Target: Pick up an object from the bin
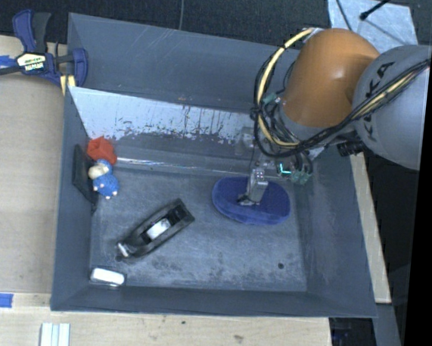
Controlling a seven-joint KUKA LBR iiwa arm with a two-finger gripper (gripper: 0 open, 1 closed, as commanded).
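A flat, round dark blue disc point(262, 207) lies on the bin floor at the right of centre. My gripper point(252, 196) hangs straight down over it, its fingertips resting on the disc's middle. The fingers stand close together, and nothing shows between them.
A black tape dispenser with a white roll point(156, 229) lies at the lower middle. A small white piece point(107, 277) sits in the front left corner. By the left wall lie a red, cream and blue toy figure point(102, 167) and a black flat piece point(81, 174).
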